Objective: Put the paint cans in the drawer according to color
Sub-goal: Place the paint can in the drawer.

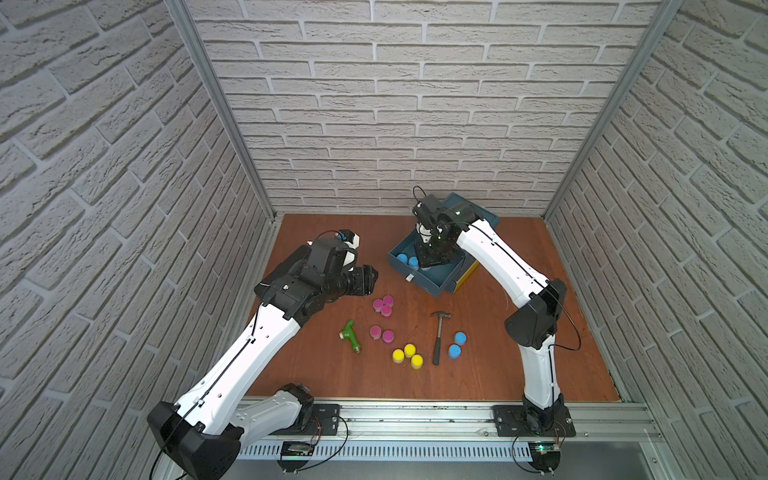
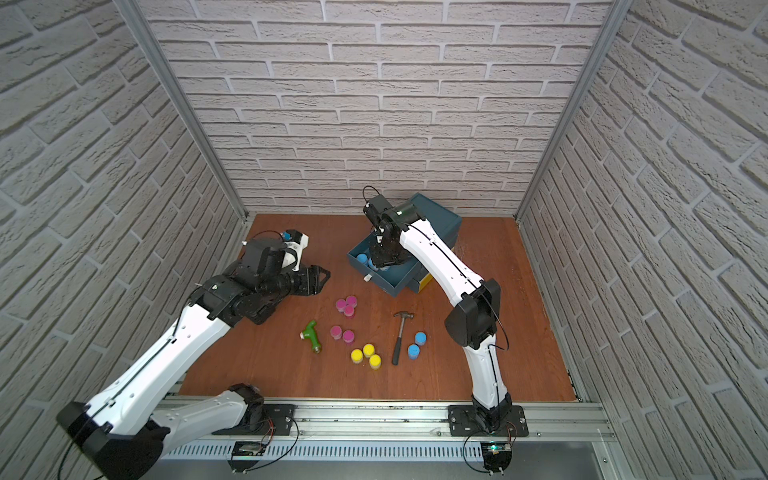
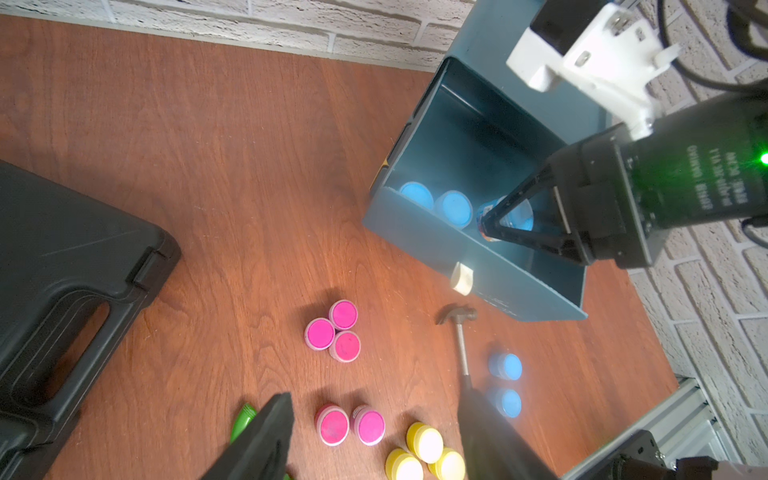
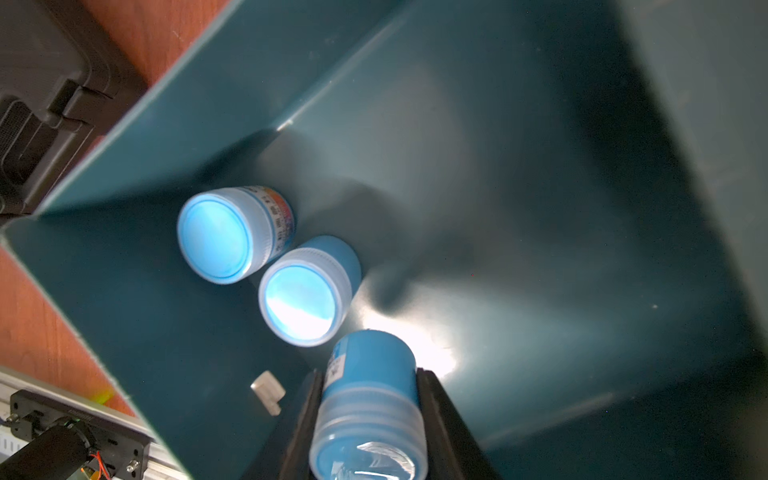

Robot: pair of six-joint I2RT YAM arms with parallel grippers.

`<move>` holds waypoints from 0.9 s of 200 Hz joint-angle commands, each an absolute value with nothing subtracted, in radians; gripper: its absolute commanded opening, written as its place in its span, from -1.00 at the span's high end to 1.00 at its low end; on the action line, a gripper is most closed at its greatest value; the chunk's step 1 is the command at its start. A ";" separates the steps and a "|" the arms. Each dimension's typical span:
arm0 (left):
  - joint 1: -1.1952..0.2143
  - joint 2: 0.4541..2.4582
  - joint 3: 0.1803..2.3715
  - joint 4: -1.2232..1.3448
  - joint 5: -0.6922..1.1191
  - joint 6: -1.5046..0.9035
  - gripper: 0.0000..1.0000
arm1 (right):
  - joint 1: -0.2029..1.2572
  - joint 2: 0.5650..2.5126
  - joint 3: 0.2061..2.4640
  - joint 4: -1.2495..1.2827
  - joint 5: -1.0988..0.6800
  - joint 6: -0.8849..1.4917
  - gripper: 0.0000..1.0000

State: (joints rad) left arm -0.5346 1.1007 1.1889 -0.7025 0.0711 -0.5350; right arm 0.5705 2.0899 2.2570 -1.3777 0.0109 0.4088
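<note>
Blue cans (image 3: 455, 208) five, one tight in right claw (image 4: 370, 371); pink (image 3: 320, 333) five, yellow (image 3: 424, 442) three; left claw (image 1: 372, 282) agape.

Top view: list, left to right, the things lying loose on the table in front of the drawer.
green pipe fitting → pink paint cans → yellow paint cans → hammer → blue paint cans

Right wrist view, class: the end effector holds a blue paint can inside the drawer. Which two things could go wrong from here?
1. The held blue can sits close to the nearest placed blue can; lowering may knock it, or the held one may tip on release.
2. The hammer lies beside the two loose blue cans, so the next pick could snag it.
</note>
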 commanded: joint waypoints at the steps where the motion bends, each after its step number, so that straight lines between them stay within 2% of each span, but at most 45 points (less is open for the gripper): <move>1: -0.540 1.105 1.214 -0.678 0.066 -0.530 -0.36 | 0.577 2.109 2.274 -1.380 -0.025 0.403 0.85; 49: -0.541 1.100 1.210 -0.679 0.063 -0.531 -0.36 | 0.577 2.127 2.275 -1.376 -0.053 0.408 0.58; 94: -0.540 1.101 1.212 -0.680 0.061 -0.531 -0.36 | 0.576 2.127 2.275 -1.372 -0.053 0.410 0.05; 121: -0.540 1.104 1.213 -0.678 0.063 -0.531 -0.36 | 0.576 2.115 2.276 -1.368 -0.045 0.409 -0.17; 180: -0.540 1.102 1.213 -0.680 0.063 -0.531 -0.36 | 0.575 2.049 2.319 -1.360 -0.016 0.428 -0.22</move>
State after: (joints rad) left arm -0.5354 1.1034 1.1893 -0.7025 0.0711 -0.5350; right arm 0.5667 2.1342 2.2784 -1.3727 -0.0265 0.4118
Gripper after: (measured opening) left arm 0.682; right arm 0.610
